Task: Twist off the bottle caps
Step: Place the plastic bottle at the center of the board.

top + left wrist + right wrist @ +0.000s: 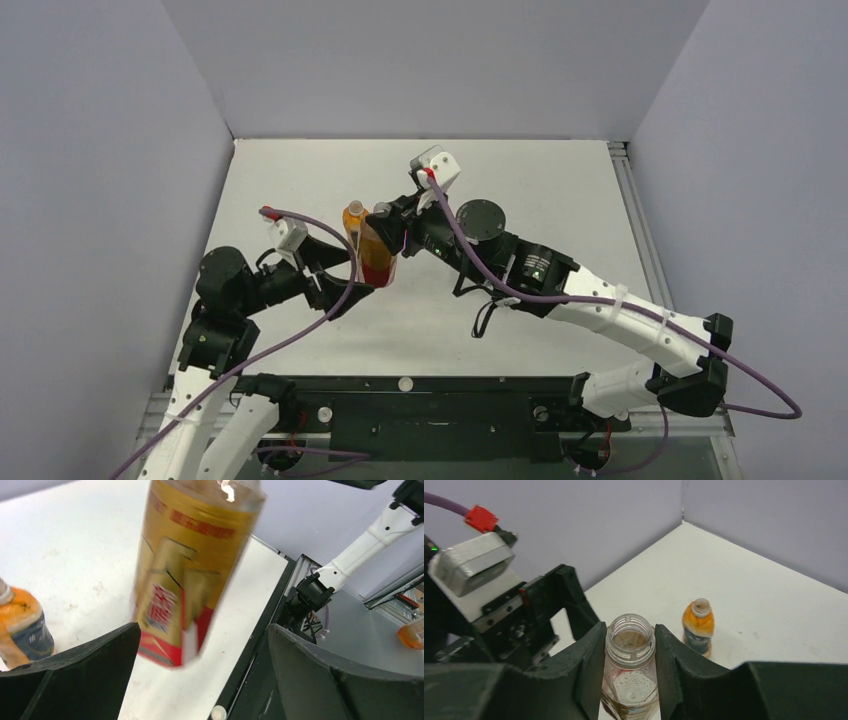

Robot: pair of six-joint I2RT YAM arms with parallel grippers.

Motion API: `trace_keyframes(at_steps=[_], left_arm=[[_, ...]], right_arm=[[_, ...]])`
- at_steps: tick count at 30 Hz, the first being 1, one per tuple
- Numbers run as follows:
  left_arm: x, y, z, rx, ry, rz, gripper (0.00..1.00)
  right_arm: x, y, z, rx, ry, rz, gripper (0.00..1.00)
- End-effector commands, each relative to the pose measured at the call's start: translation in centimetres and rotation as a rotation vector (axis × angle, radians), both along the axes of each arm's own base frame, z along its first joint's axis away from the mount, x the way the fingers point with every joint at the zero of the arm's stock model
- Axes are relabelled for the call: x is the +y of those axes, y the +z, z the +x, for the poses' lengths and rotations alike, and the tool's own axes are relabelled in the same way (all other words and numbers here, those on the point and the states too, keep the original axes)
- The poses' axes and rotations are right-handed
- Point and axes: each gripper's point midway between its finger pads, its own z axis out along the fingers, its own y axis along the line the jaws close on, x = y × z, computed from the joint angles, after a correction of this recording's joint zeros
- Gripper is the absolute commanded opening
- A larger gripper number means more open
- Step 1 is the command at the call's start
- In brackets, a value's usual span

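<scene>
R tool (630, 630) clamped on reddish-brown bottle (629, 687) at the neck, already uncapped. L tool (203, 629) gapes wide round its base. Next, prob: stand it on desk (540, 180), let go gently.

Light falls evenly from above. The white table (560, 200) is bright but not blown out, and the shadows under my arms are soft and faint. The walls carry a cool lilac cast. In my left wrist view the bottle (192, 570) is smeared with blur and its label is unreadable, with a small white glint near its top. My left fingers (80, 670) are flat black with little detail. My right wrist view is sharp at the bottle's neck, the orange bottle (698, 627) behind is slightly soft, and my right fingers (584, 675) are dark.
</scene>
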Motion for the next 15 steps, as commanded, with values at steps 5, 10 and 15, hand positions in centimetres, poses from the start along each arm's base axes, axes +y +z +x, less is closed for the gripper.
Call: trace_keyframes(at_steps=[5, 10, 15], left_arm=[[2.7, -0.8, 1.3, 0.076, 0.182, 0.162, 0.97], [5.5, -1.7, 3.6, 0.089, 0.366, 0.266, 0.97], [8.1, -2.1, 4.9, 0.068, 0.507, 0.356, 0.97]], right_arm=[[-2.3, -4.1, 8.4, -0.030, -0.258, -0.117, 0.00], [-2.1, -8.3, 12.8, -0.023, -0.377, -0.193, 0.00], [-1.6, -11.8, 16.2, -0.006, -0.442, -0.219, 0.00]])
